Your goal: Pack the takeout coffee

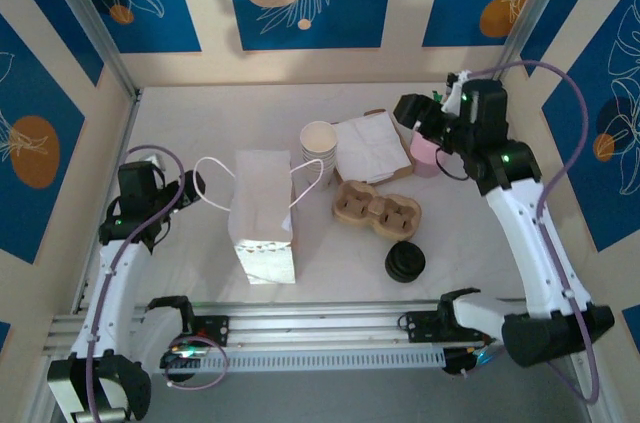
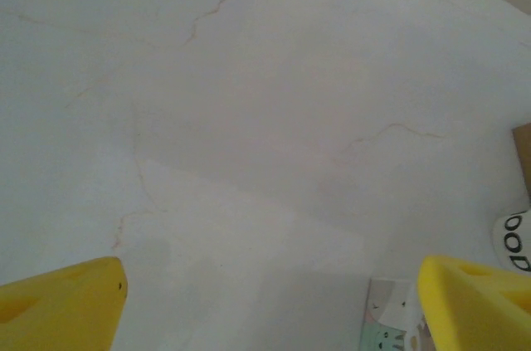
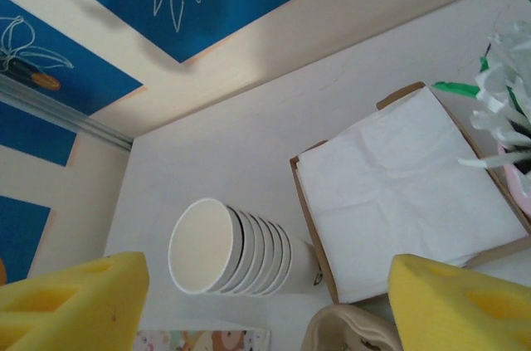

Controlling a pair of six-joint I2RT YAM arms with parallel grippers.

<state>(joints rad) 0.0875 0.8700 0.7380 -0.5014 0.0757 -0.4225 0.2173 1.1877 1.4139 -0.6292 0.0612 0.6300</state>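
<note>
My left end effector (image 2: 270,285) is spread wide over bare white worktop (image 2: 249,119), its yellow fingers (image 2: 58,305) cut off by the frame. My right end effector (image 3: 270,278) is likewise spread and holds nothing. The stack of round black plastic lids (image 1: 405,261) stands well apart from both.

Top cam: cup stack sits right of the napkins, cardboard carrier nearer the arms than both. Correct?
No. The cup stack sits left of the napkins, not right, as the top external view shows. The cardboard carrier is indeed nearer the arms than both.
</note>
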